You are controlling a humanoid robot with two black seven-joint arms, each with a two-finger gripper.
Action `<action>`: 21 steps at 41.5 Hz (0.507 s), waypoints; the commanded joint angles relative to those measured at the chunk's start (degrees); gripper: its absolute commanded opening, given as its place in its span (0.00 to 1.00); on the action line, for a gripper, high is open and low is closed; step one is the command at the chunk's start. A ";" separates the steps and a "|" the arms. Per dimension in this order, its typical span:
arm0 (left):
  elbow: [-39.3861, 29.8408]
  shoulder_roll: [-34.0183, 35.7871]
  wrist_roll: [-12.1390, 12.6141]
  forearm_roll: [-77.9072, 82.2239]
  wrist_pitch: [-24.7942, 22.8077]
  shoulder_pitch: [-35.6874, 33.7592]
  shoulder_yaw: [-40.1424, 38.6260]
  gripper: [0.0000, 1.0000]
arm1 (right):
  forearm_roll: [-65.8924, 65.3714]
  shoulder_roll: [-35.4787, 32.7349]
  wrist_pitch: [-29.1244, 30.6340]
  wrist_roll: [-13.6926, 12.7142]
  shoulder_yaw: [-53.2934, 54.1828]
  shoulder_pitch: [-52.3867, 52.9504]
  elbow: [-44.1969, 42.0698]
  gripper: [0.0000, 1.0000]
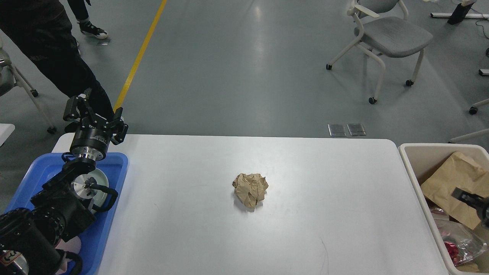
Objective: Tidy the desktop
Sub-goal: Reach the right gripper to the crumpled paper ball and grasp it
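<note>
The desktop is a wide white table with a crumpled brown paper ball near its middle. My left gripper hovers over the table's far left corner, open and holding nothing. Only the dark tip of my right gripper shows at the right edge, low over the beige bin; its fingers cannot be told apart. A shiny red wrapper lies in the bin under clear plastic.
A blue tray with a white round dish sits at the left edge under my left arm. The bin also holds a brown paper bag. A grey chair and a person's legs stand beyond the table.
</note>
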 commanded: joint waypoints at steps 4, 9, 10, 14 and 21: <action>0.00 -0.01 0.00 0.00 -0.04 -0.01 0.00 0.97 | 0.14 6.76 5.12 -0.68 -1.98 15.29 5.60 1.00; 0.00 -0.01 0.00 0.00 0.05 -0.01 -0.09 0.97 | 0.32 12.91 11.27 -0.77 -6.02 25.30 8.41 1.00; 0.00 -0.01 0.00 0.00 0.05 -0.01 0.00 0.97 | 0.41 14.31 12.41 -0.77 -6.98 27.41 9.12 1.00; 0.00 -0.01 0.00 0.00 0.04 -0.01 -0.09 0.97 | 2.16 19.76 20.14 -0.60 -10.07 38.05 14.21 1.00; 0.00 -0.01 0.00 0.00 -0.04 -0.01 0.00 0.97 | 6.73 24.69 32.10 -0.42 -10.24 51.50 24.84 1.00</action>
